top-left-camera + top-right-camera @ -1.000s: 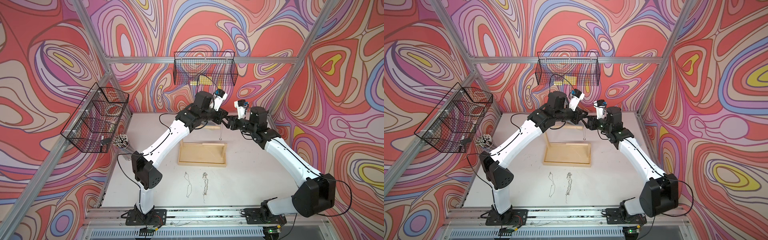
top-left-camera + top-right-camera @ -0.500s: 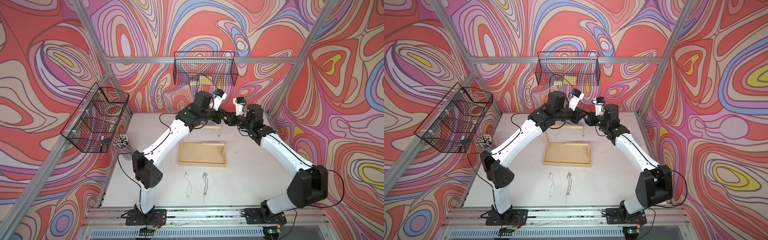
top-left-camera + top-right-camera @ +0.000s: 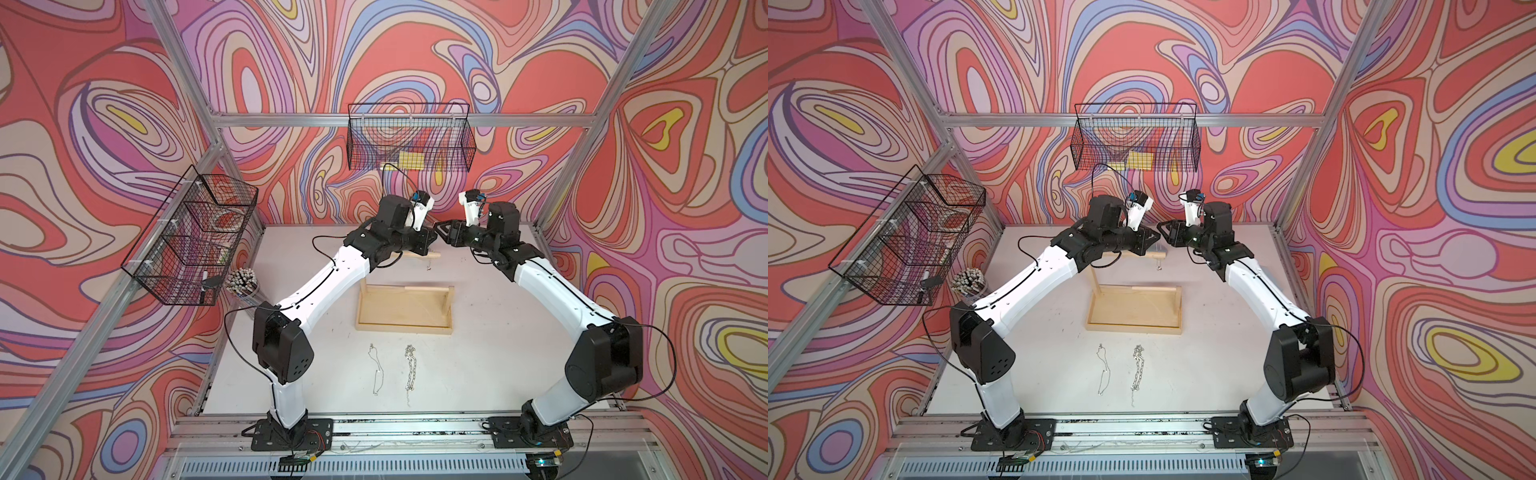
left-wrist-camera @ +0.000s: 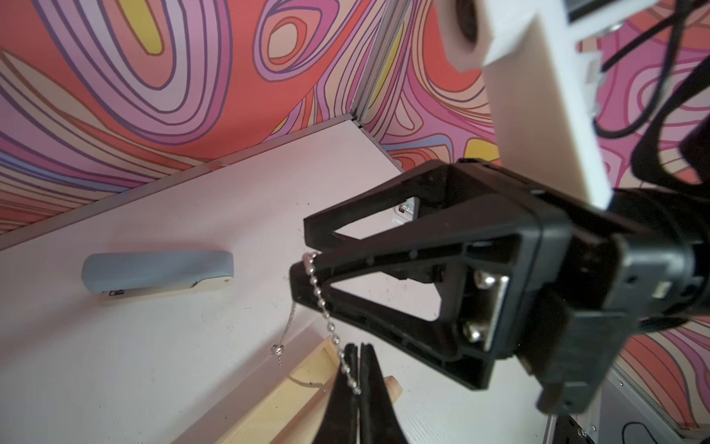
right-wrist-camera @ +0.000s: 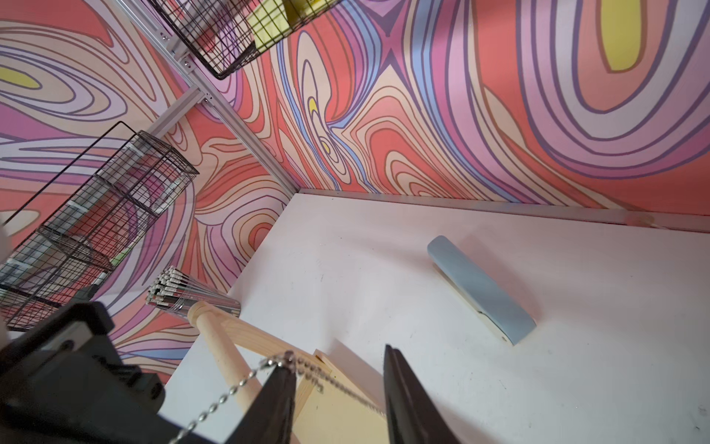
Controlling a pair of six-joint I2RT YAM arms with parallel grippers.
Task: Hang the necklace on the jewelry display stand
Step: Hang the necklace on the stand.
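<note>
A silver ball-chain necklace (image 4: pixel 326 319) is pinched in my left gripper (image 4: pixel 359 369), which is shut on it high above the jewelry display stand (image 3: pixel 403 322). From there the chain runs up and drapes over one fingertip (image 5: pixel 286 369) of my right gripper (image 5: pixel 338 357), which is open. The necklace (image 5: pixel 230 388) passes between those two fingers without being clamped. Its thin end with the clasp (image 3: pixel 428 267) dangles beside the stand's top dowel bar (image 5: pixel 219 346). In both top views the two grippers meet tip to tip over that bar's end (image 3: pixel 1158 254).
Two other chains (image 3: pixel 377 370) (image 3: pixel 410 370) lie on the white table in front of the stand's tray. A blue-grey case (image 5: pixel 480 288) lies behind the stand. Wire baskets hang on the back wall (image 3: pixel 409 137) and left wall (image 3: pixel 191 237); a cup of sticks (image 3: pixel 243 278) stands at the left.
My right arm has swung in towards the left gripper and its jaws have narrowed around the chain. The left arm has come down a little, still shut on the necklace.
</note>
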